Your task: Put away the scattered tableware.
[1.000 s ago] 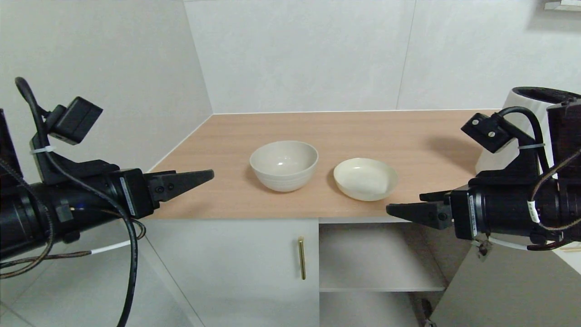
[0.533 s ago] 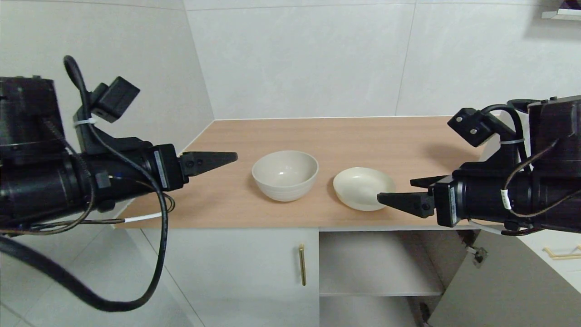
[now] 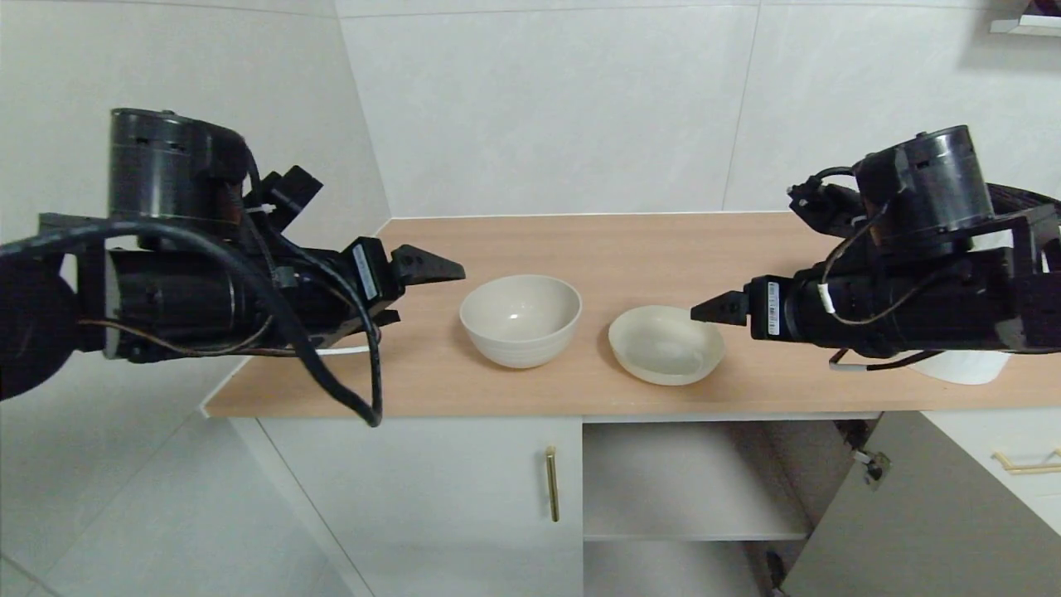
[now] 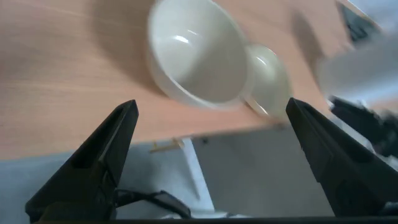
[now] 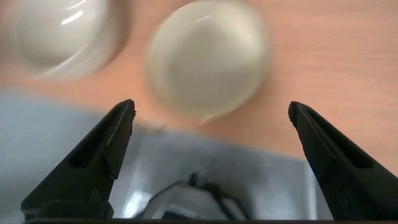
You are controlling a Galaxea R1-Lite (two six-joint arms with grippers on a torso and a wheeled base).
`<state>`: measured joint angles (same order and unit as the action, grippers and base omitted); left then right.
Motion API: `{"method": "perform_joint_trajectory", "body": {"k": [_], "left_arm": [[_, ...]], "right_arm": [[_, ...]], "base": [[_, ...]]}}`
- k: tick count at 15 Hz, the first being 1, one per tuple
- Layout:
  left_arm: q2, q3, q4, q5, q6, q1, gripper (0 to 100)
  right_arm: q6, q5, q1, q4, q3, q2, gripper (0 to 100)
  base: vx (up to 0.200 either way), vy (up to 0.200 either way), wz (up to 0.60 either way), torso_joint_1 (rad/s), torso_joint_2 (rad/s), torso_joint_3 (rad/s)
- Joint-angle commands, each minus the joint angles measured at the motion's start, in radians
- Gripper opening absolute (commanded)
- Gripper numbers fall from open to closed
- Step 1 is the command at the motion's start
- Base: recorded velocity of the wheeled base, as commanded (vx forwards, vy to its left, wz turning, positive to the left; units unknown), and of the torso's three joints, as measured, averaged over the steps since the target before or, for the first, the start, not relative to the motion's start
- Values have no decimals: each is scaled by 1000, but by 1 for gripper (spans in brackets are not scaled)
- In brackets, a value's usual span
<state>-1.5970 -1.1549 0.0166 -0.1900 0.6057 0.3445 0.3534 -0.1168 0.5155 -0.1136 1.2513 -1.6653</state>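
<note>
Two bowls: a deep bowl [image 3: 520, 319] and a shallow bowl [image 3: 666, 344], both upright on the wooden tabletop [image 3: 663, 249].
Deep bowl: pale grey-white with a ribbed lower wall; it stands near the tabletop's front edge and serves as the reference item.
Shallow bowl: cream, just to the right of the deep bowl, with a narrow gap between them.
Left end effector [image 3: 414, 290]: to the left of the deep bowl and near it, tips pointing toward it. In the left wrist view [image 4: 211, 104] the fingers are spread wide and grasp nothing.
Right end effector [image 3: 704, 313]: to the right of the deep bowl, at the shallow bowl's far rim. In the right wrist view [image 5: 210, 104] the fingers are spread wide and grasp nothing.
Cabinet door [image 3: 431, 506]: directly below the deep bowl, closed, with a brass handle [image 3: 550, 481].
Open compartment [image 3: 688, 481]: below and to the right of the deep bowl, with one shelf inside.
White container [image 3: 961, 366]: well to the right of the deep bowl, partly hidden behind the right arm.
</note>
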Motion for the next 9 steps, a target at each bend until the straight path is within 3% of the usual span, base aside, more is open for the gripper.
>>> {"method": "perform_joint_trajectory", "body": {"k": [1, 2, 4, 9], "left_arm": [[-127, -55, 6, 101, 63, 42, 100], [-156, -68, 14, 127, 91, 51, 100], [-207, -77, 37, 153, 112, 62, 100], [-262, -85, 65, 182, 120, 65, 100]], "right_arm": [[12, -83, 1, 0, 46, -113, 100], [16, -92, 3, 14, 46, -129, 100], [24, -96, 3, 42, 43, -148, 100], [27, -96, 3, 43, 43, -149, 100]], "base": [[0, 0, 0, 0, 0, 0], [0, 0, 0, 0, 0, 0], [0, 0, 0, 0, 0, 0], [0, 0, 0, 0, 0, 0]]}}
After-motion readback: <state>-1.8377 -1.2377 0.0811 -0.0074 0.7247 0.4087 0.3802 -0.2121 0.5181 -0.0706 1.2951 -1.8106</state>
